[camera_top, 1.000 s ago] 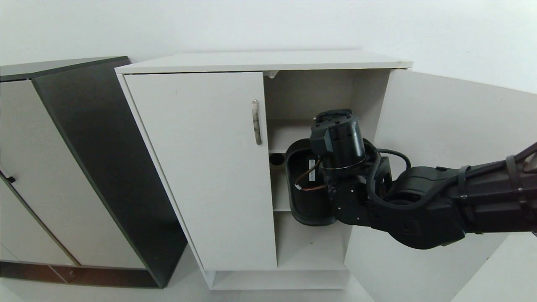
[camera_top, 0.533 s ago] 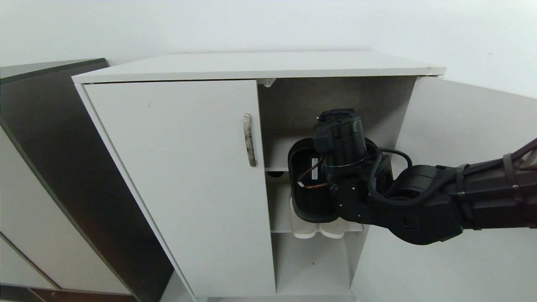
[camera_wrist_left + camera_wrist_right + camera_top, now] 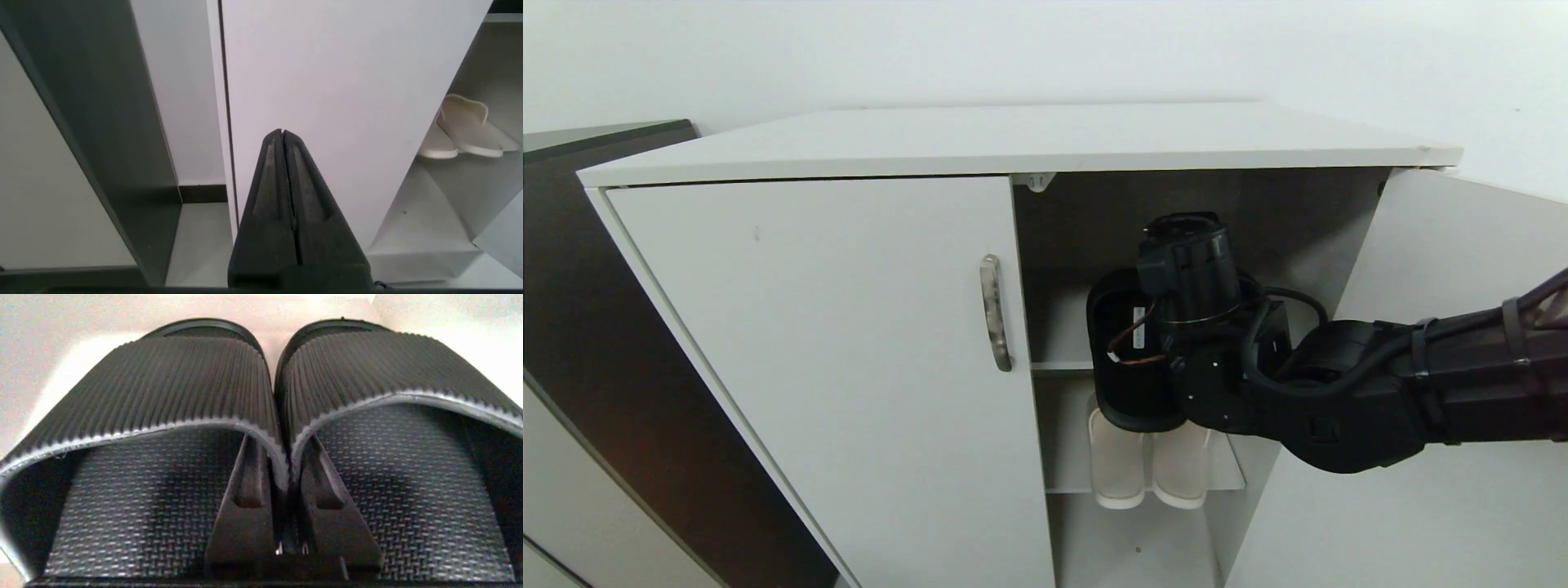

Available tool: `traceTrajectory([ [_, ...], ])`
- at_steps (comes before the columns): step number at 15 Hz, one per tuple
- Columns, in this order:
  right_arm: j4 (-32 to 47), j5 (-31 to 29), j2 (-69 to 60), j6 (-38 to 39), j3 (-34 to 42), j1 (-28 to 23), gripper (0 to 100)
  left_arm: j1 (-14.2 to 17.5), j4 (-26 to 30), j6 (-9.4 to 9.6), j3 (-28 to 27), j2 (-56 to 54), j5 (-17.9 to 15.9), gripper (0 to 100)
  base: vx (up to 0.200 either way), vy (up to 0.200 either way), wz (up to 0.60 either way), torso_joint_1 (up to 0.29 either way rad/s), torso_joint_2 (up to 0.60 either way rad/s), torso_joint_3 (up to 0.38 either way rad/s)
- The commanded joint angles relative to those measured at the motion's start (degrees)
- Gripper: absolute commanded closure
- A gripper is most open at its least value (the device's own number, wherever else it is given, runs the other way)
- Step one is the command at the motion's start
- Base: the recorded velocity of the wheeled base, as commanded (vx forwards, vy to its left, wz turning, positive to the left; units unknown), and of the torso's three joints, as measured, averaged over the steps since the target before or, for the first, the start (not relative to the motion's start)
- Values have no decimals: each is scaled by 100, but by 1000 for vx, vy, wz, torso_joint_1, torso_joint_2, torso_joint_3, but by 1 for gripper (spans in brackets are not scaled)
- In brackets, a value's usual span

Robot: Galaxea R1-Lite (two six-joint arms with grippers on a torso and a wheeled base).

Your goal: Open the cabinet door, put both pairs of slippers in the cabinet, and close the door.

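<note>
The white cabinet (image 3: 1013, 139) has its left door (image 3: 833, 351) closed and its right door (image 3: 1462, 245) swung open. My right gripper (image 3: 282, 498) is shut on the pair of black slippers (image 3: 270, 400), pinching their two inner straps together. In the head view the black slippers (image 3: 1127, 359) hang insoles outward inside the opening, at the level of the upper shelf. A pair of white slippers (image 3: 1147, 461) lies side by side on the shelf below, also seen as white slippers (image 3: 466, 126). My left gripper (image 3: 282, 139) is shut on nothing, low in front of the closed door.
A metal handle (image 3: 992, 313) sits on the closed left door. A dark-sided cabinet (image 3: 605, 327) stands close to the left, also the dark cabinet (image 3: 98, 122), with a narrow gap between the two. The open right door stands beside my right arm.
The head camera has moved closer to the cabinet, bringing the white slippers into view. Against the shelves, the black slippers in my right gripper now look higher, by the upper shelf.
</note>
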Motion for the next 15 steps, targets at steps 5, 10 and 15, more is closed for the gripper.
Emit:
traceTrajectory([
  [5, -302, 647, 373, -140, -330, -444, 100, 1, -4, 1, 0, 9, 0, 100, 0, 0, 0, 0, 0, 0],
  [10, -276, 806, 918, -342, -1130, -655, 100, 1, -4, -8, 0, 0, 0, 100, 0, 0, 0, 0, 0, 0],
  [15, -258, 841, 1138, -439, -1455, -760, 100, 1, -4, -8, 0, 9, 0, 100, 0, 0, 0, 0, 0, 0],
])
